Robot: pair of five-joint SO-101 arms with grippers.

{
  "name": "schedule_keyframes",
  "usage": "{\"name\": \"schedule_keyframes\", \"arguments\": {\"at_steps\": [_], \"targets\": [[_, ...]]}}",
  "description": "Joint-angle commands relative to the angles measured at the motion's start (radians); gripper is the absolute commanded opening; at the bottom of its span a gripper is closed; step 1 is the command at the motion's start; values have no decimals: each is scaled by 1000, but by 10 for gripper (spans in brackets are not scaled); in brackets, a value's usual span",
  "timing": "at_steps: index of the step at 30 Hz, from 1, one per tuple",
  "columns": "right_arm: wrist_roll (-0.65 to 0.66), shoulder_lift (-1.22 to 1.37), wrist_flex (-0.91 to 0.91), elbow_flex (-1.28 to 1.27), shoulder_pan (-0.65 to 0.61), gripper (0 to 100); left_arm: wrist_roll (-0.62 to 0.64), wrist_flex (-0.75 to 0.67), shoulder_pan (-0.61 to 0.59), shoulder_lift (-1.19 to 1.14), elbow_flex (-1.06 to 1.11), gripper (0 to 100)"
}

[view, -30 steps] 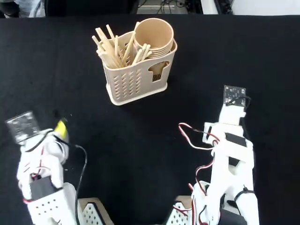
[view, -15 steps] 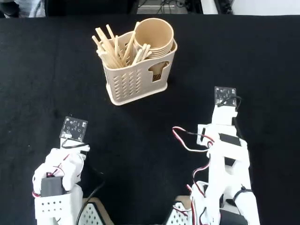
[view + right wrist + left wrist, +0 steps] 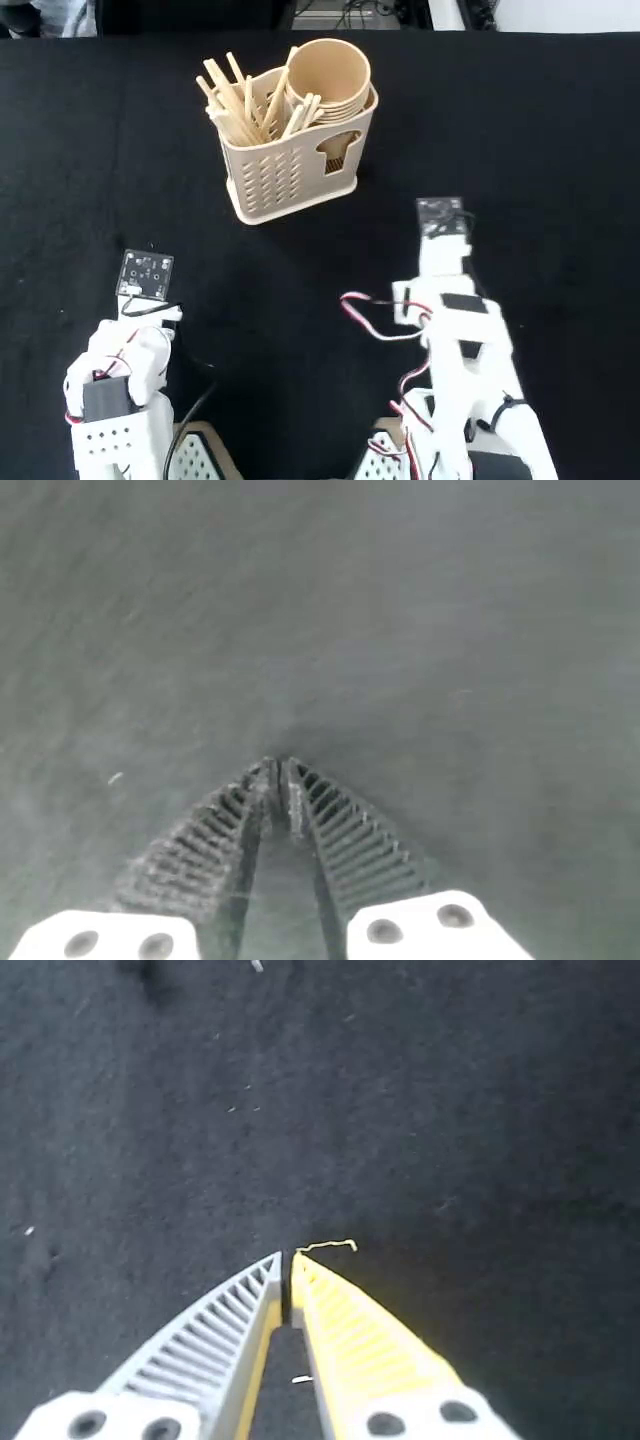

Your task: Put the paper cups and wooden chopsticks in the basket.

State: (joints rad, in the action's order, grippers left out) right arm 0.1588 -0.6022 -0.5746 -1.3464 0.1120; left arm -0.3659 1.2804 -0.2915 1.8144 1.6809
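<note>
A beige slotted basket stands upright at the back of the black table. Several wooden chopsticks lean in its left compartment. A stack of paper cups sits in its right compartment. The left arm is folded back at the front left, far from the basket. My left gripper is shut with nothing in it, tips just over the black cloth. The right arm is at the front right. My right gripper is shut and holds nothing, close above the cloth.
The black cloth covers the whole table. Red and white wires loop out from the right arm. A black cable runs by the left arm's base. Open table lies between the basket and both arms.
The left arm swung in from the far left and drew back toward its base. The right arm turned leftward, its head moving down and toward the table's middle. Basket and contents stayed still.
</note>
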Motion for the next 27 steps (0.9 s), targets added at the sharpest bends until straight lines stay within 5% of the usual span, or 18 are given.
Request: {"name": "schedule_keyframes", "arguments": {"at_steps": [1, 10, 19, 27], "targets": [[2, -45, 28, -27, -20, 11, 51, 0, 44, 6, 19, 28], [2, -585, 115, -334, -29, 11, 126, -3, 51, 6, 19, 28], [2, -1069, -276, -349, -20, 15, 123, -5, 44, 6, 19, 29], [2, -1129, -325, -348, -15, 15, 121, -5, 51, 6, 19, 29]]}}
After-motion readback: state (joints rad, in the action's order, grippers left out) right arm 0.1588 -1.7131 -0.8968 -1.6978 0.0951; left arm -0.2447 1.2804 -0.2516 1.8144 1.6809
